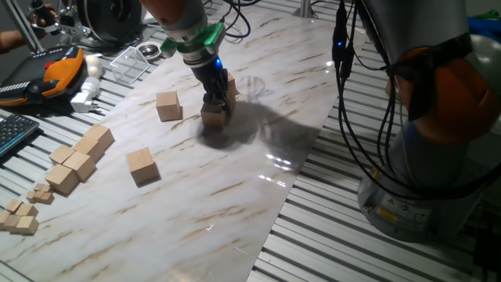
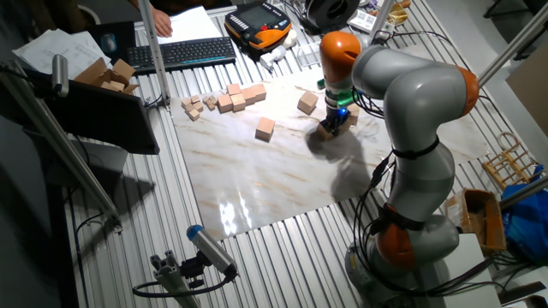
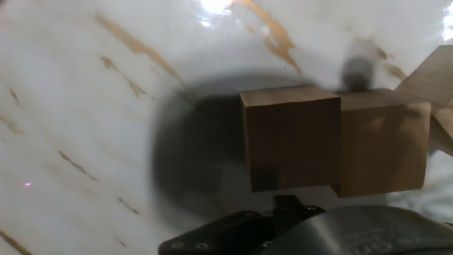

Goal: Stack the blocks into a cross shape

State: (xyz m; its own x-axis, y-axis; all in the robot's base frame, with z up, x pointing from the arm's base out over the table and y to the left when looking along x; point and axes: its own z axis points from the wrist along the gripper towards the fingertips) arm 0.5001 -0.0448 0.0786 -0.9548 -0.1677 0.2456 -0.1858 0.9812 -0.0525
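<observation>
My gripper [image 1: 214, 103] stands over the middle of the marble board, fingers down just over a tan wooden block [image 1: 214, 117], and is shut on nothing above the board's surface. It also shows in the other fixed view [image 2: 334, 121]. In the hand view this block [image 3: 290, 138] sits flush against a second block [image 3: 386, 145], with a third block [image 3: 433, 76] behind at the upper right. One of these neighbours [image 1: 230, 85] shows just behind the gripper. Two more blocks lie loose to the left: one [image 1: 168, 106] near the gripper, one [image 1: 142, 166] nearer the front.
A row of joined tan cubes [image 1: 78, 159] and several small cubelets [image 1: 19, 217] lie at the board's left edge. A keyboard [image 1: 14, 133], an orange pendant [image 1: 47, 74] and a clear tray [image 1: 129, 63] sit beyond the board. The robot base [image 1: 438, 149] stands at the right.
</observation>
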